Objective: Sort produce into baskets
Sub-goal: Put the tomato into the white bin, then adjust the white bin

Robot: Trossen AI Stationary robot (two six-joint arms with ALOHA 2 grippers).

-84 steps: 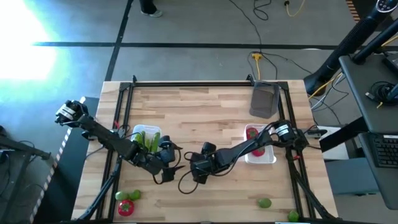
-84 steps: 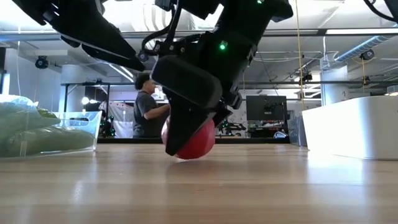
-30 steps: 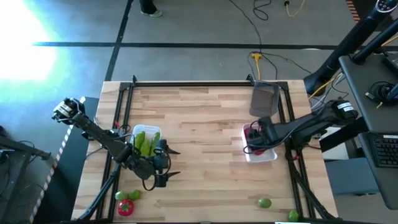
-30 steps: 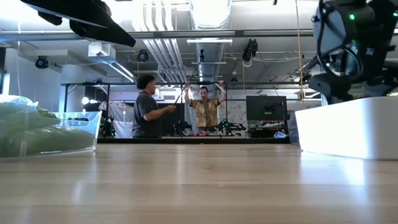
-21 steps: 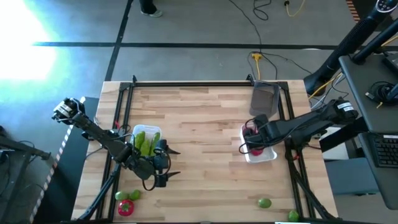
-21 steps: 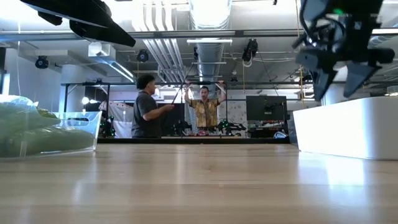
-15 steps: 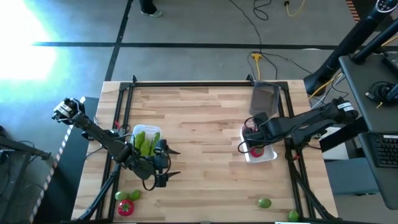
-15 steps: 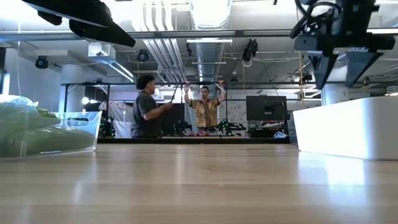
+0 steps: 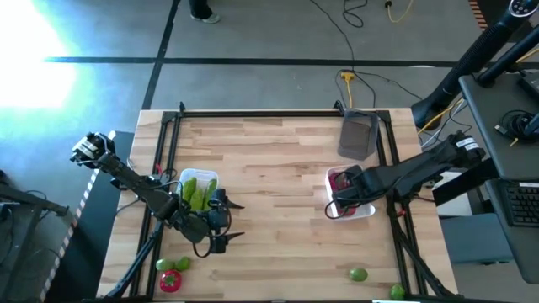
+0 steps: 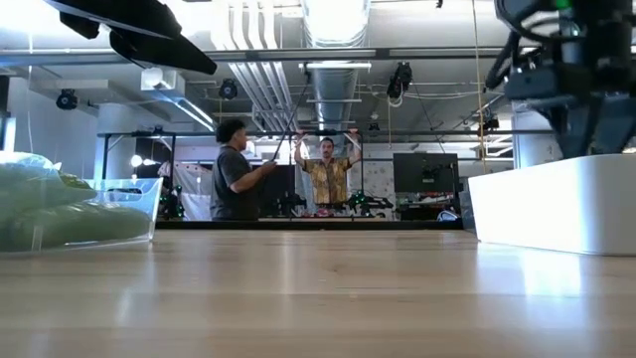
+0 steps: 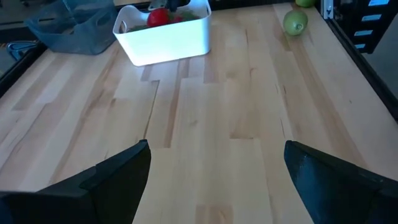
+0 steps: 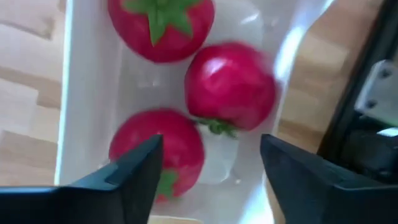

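Observation:
Three red tomatoes (image 12: 230,84) lie in the white basket (image 9: 362,210) at the table's right. My right gripper (image 12: 208,180) hangs open just above that basket's near end, pointing down, with nothing between its fingers. Left of the table's middle my left gripper (image 9: 227,220) stands open and holds nothing. Beside it, green cucumbers (image 9: 196,192) lie in a clear basket (image 9: 199,176). A dark grey basket (image 9: 358,135) sits at the far right. A tomato (image 9: 171,281) and two limes (image 9: 181,263) lie loose at the near left, with two more limes (image 9: 359,274) at the near right.
The table has a black frame rail (image 9: 253,114) round its edges. Bare wood lies between the two arms (image 11: 211,106). People stand in the room beyond the far edge (image 10: 238,169). A cable (image 9: 349,80) runs to the far edge.
My right gripper has risen and gone right from the table's middle to over the white basket, tipping until it points straight down. The tomatoes stay in the basket. My left arm has kept still.

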